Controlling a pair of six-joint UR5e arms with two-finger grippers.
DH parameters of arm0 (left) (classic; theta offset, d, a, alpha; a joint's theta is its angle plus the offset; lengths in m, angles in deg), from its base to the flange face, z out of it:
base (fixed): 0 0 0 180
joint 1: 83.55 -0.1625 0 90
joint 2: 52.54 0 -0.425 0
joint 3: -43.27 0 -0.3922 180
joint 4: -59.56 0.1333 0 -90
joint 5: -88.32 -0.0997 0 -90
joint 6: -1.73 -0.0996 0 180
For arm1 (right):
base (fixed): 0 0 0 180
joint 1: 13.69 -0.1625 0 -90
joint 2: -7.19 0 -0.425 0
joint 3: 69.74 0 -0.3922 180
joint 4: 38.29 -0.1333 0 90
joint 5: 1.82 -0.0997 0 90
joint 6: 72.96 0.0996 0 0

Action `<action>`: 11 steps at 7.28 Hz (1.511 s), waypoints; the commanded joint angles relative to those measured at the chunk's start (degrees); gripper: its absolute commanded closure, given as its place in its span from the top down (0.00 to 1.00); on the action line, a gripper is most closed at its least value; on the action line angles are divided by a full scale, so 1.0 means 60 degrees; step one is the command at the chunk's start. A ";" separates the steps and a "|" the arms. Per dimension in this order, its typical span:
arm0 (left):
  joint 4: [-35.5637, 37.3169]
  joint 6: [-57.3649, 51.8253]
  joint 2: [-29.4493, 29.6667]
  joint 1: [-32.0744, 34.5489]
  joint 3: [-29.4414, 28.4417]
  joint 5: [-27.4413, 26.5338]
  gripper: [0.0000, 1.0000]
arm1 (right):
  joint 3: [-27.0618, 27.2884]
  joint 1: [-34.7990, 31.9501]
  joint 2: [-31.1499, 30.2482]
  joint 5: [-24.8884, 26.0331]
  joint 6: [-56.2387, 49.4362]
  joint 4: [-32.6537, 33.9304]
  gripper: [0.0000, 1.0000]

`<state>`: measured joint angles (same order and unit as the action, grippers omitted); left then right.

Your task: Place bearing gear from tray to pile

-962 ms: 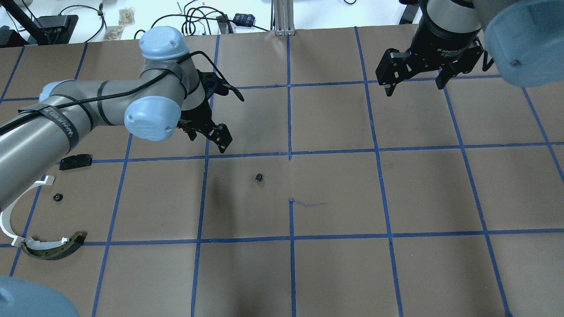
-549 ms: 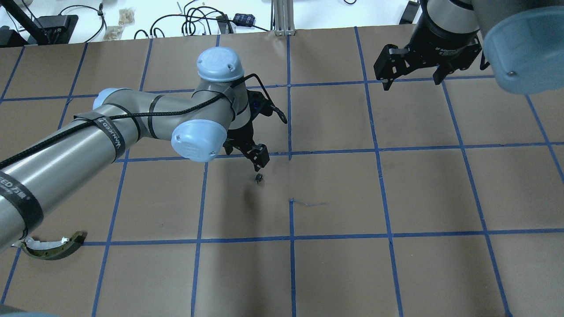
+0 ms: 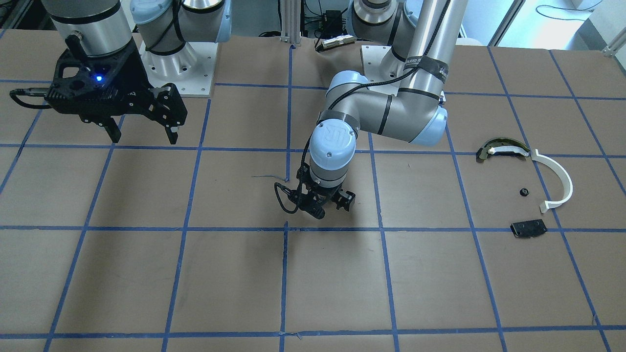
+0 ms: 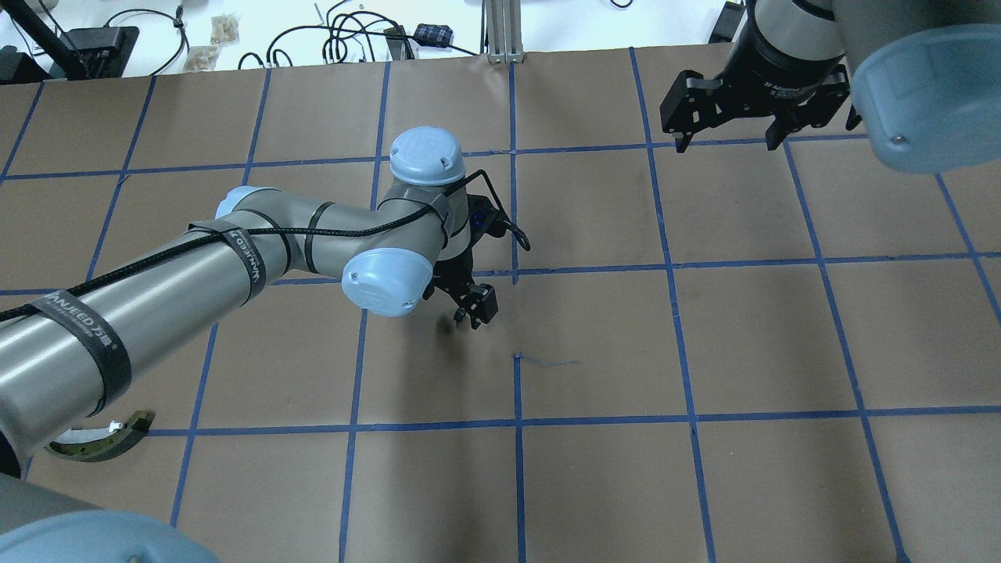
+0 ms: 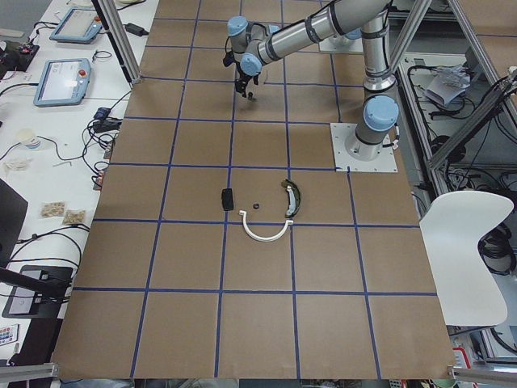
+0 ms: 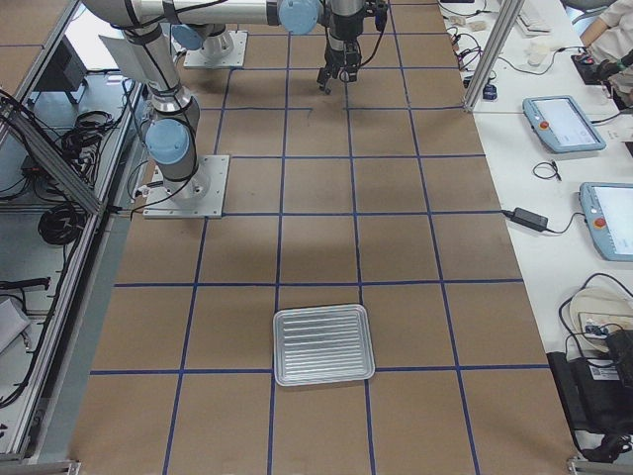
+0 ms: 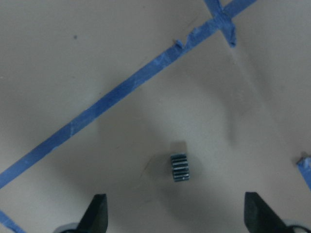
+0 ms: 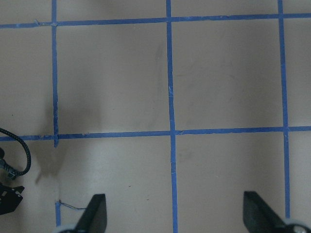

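The bearing gear (image 7: 180,167), a tiny black toothed part, lies on the brown table paper near the middle. My left gripper (image 7: 176,216) is open and hangs right over it, one finger on each side, not touching. It also shows in the front view (image 3: 332,208) and the overhead view (image 4: 467,311), where the gear still shows between its fingers. The pile lies far off on my left: a white half-ring strip (image 3: 562,178), a dark curved piece (image 3: 499,148), a flat black plate (image 3: 528,228) and another tiny black round part (image 3: 524,191). My right gripper (image 4: 727,137) is open and empty, raised at the far right.
A silver ridged tray (image 6: 322,344) sits on the table's right end, with no parts showing in it. Blue tape lines grid the paper. In the overhead view my left arm hides the pile except the dark curved piece (image 4: 102,442). Cables lie beyond the far edge.
My left arm has swung right from near the pile and come down over the gear. My right gripper has drawn back a little toward the far edge. The gear has not moved.
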<state>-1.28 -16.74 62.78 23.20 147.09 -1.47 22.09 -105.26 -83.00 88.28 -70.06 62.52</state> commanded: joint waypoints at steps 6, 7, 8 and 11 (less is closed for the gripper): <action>0.0048 0.0091 0.0293 0.0051 -0.0004 0.0038 0.18 | 0.0399 -0.0002 0.0003 0.0071 0.0043 0.0527 1.00; 0.0062 0.0105 0.0293 0.0051 -0.0004 0.0053 0.00 | 0.0340 -0.0002 0.0032 0.0086 0.0029 0.0527 1.00; 0.0091 0.0120 0.0279 0.0051 -0.0120 0.0285 0.00 | 0.0282 -0.0002 0.0148 0.0072 0.0014 0.0527 1.00; -0.1261 0.0076 -0.0452 -0.1332 -0.1068 0.0084 0.00 | 0.0194 -0.0002 0.0323 0.0057 -0.0001 0.0498 1.00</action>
<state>-4.03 -16.17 61.77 20.15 143.92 -0.06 23.72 -105.27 -81.79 88.65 -70.09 65.61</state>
